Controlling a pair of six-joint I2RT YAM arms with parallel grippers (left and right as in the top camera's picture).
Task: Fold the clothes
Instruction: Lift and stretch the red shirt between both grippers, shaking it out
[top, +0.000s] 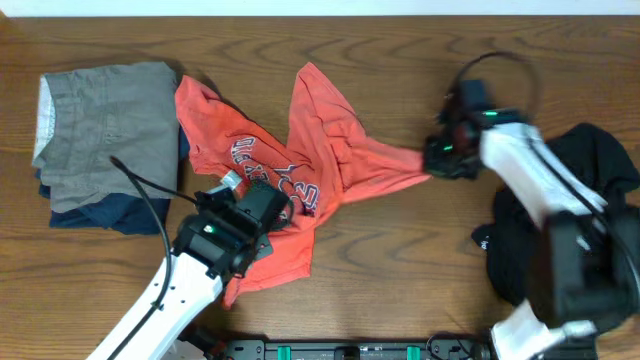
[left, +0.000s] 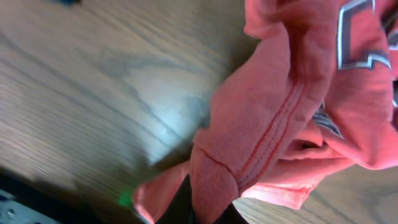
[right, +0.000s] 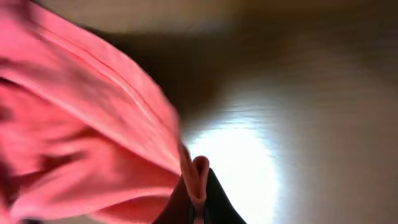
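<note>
Red T-shirt (top: 300, 160) lies crumpled mid-table (top: 400, 270), lettering up. Left gripper (top: 268, 215) is at the shirt's 6 o'clock, jaws clamped narrow on a stitched hem fold. Right gripper (top: 435, 160) is at the shirt's 3 o'clock tip, pinching a thin edge of cloth that tapers to a point. Black garment (top: 590, 190) is heaped at the table's 3 o'clock, partly under the right arm. Grey garment (top: 105, 115) sits atop a navy garment (top: 120, 212) at 9 o'clock, just beside the shirt.

A robotics lab: white robot arms (top: 165, 295) at a wood-grain table (top: 400, 250).
</note>
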